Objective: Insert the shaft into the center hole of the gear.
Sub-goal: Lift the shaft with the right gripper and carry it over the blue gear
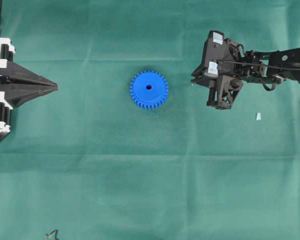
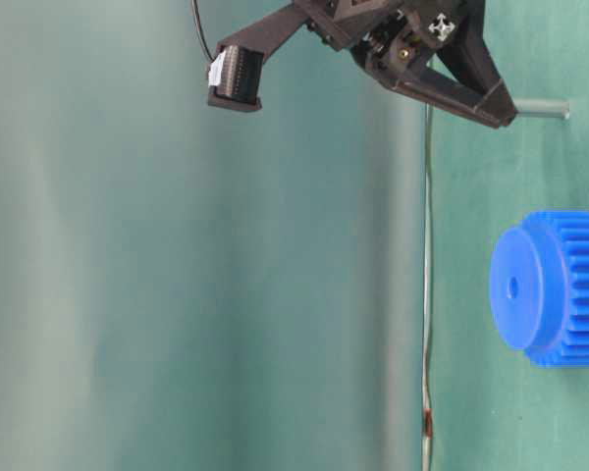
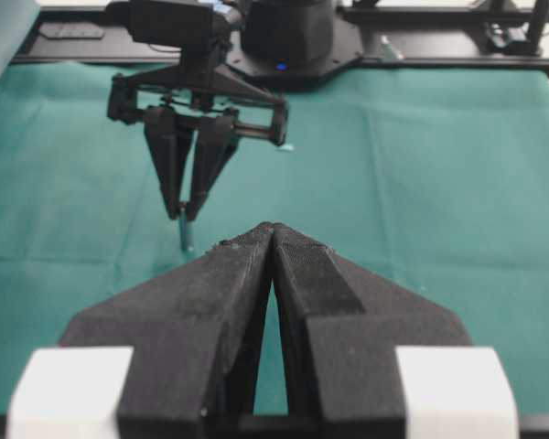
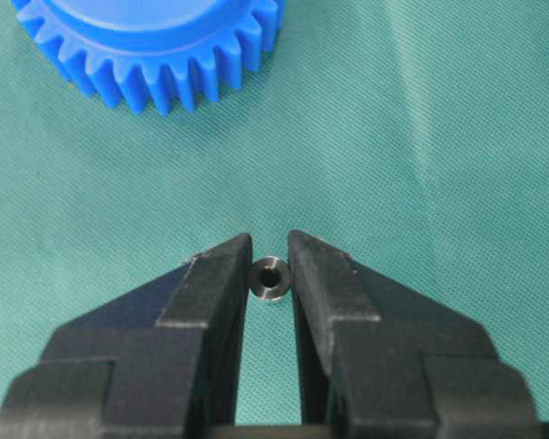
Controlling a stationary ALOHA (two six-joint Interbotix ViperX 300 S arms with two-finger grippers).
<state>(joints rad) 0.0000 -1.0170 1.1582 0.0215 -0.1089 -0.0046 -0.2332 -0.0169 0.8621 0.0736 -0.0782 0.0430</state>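
The blue gear (image 1: 149,89) lies flat mid-table with its center hole (image 1: 149,87) facing up and nothing in it. To its right, my right gripper (image 1: 221,102) points down at the cloth. In the right wrist view its fingertips (image 4: 227,265) press both sides of the small silvery shaft (image 4: 270,279), seen end-on, with the gear (image 4: 156,46) just ahead. The shaft (image 3: 186,235) stands upright below the right gripper (image 3: 188,216) in the left wrist view. My left gripper (image 1: 55,87) rests at the left edge, shut and empty.
A small pale scrap (image 1: 258,116) lies on the green cloth right of the right gripper. A dark wire end (image 1: 52,233) shows at the bottom left. The cloth has fold creases across it.
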